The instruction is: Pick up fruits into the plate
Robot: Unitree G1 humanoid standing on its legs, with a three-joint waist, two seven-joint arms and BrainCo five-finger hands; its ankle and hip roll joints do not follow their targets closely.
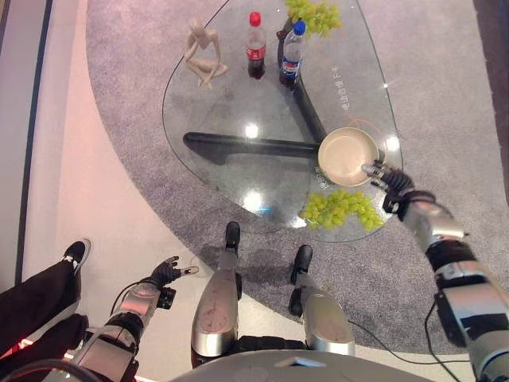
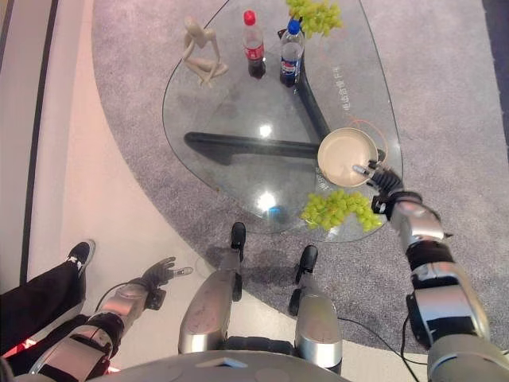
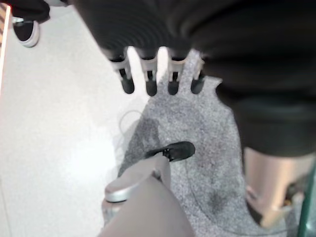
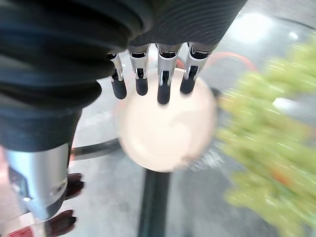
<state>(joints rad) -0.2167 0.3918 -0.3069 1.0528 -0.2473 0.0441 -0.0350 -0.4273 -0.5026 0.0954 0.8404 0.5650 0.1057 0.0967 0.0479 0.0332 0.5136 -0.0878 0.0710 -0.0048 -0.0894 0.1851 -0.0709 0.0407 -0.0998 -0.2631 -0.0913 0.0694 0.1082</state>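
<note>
A bunch of green grapes [image 1: 342, 208] lies at the near right edge of the glass table [image 1: 223, 103]. Just beyond it sits an empty cream plate [image 1: 346, 155]. A second bunch of green grapes [image 1: 314, 16] lies at the table's far edge. My right hand [image 1: 386, 177] hovers over the plate's near right rim, just beyond the near grapes, fingers straight and holding nothing; the right wrist view shows its fingers [image 4: 140, 81] above the plate [image 4: 165, 128] with the grapes [image 4: 266, 143] to one side. My left hand [image 1: 167, 273] hangs low over the floor, open and empty.
On the far half of the table stand a red-capped cola bottle [image 1: 255, 46], a blue-capped cola bottle [image 1: 292, 56] and a beige seated figurine [image 1: 203, 52]. A grey carpet [image 1: 445, 72] surrounds the table. A person's leg and black shoe [image 1: 75, 253] are at lower left.
</note>
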